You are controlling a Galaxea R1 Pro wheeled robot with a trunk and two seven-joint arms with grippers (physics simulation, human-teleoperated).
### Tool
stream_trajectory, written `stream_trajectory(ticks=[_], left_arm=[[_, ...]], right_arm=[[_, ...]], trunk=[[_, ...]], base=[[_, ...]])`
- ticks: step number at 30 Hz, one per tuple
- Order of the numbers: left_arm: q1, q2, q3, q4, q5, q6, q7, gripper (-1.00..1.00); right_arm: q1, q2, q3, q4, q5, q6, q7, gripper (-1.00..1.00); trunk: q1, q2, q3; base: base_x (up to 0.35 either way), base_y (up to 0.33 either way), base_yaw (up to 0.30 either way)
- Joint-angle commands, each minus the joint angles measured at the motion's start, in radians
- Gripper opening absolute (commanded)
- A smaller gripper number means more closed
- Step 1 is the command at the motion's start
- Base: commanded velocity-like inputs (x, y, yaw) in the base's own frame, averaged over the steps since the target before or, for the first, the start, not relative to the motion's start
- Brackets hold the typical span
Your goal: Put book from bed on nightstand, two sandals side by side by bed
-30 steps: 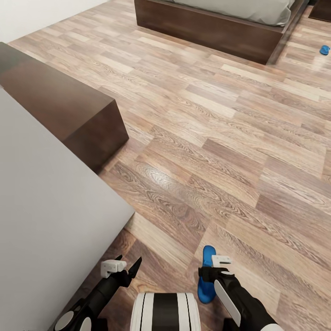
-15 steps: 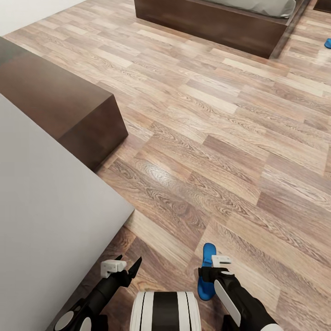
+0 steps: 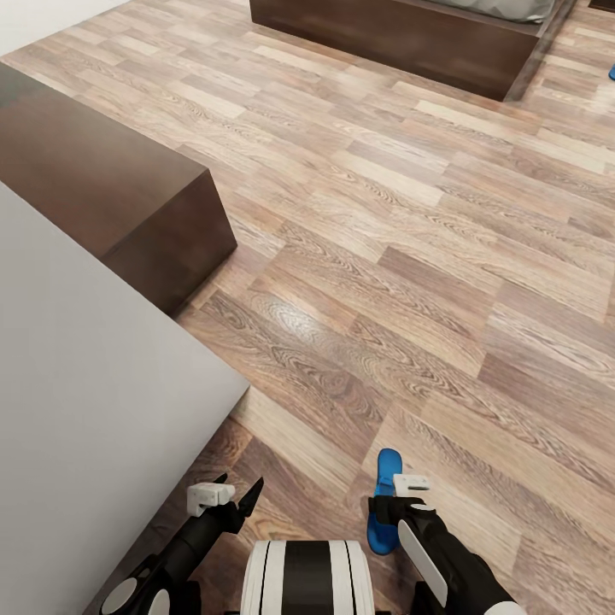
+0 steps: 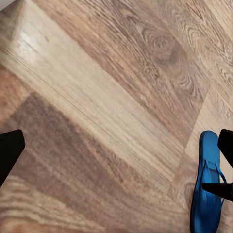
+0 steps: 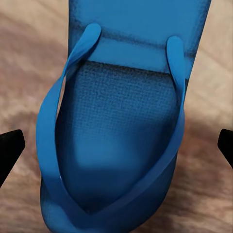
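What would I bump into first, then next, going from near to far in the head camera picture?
Right pincer over a blue sandal → bare wood floor → dark dresser → bed → second sandal, at the picture's far right edge.

sandal A: flat bright blue flip-flop sandal (image 3: 383, 504) lying strap-up on the wood-plank floor (image 3: 410, 282) | sandal B: second blue sandal (image 3: 612, 73) on the floor, cut by frame edge | bed: dark brown wooden platform bed with light-grey mattress (image 3: 410, 38), far side
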State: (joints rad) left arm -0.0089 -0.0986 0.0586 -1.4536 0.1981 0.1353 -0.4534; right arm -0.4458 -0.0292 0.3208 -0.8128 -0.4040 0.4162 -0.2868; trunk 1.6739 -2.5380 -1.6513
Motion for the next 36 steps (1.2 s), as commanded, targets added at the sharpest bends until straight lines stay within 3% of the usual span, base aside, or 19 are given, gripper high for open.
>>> stream_trajectory(ticks=[1,19,20,36], left_arm=[[0.000,-0.001,0.003,-0.001,0.011,0.010,-0.007,1.00],[0.000,-0.001,0.003,-0.001,0.010,0.010,-0.007,1.00],[0.000,-0.001,0.003,-0.001,0.010,0.010,-0.007,1.00],[0.000,-0.001,0.003,-0.001,0.010,0.010,-0.007,1.00]], right_arm=[[-0.001,-0.002,0.006,-0.002,-0.010,0.003,-0.010,1.00],[-0.001,-0.001,0.006,-0.002,-0.010,0.003,-0.010,1.00],[-0.001,-0.001,0.006,-0.002,-0.010,0.003,-0.010,-1.00],[-0.001,-0.002,0.006,-0.003,-0.010,0.003,-0.010,-1.00]], trunk=[[0.000,0.000,-0.001],[0.000,0.000,-0.001],[0.000,0.000,-0.001],[0.000,0.000,-0.001]], base=[[0.000,0.000,0.000],[0.000,0.000,0.000],[0.000,0.000,0.000],[0.000,0.000,0.000]])
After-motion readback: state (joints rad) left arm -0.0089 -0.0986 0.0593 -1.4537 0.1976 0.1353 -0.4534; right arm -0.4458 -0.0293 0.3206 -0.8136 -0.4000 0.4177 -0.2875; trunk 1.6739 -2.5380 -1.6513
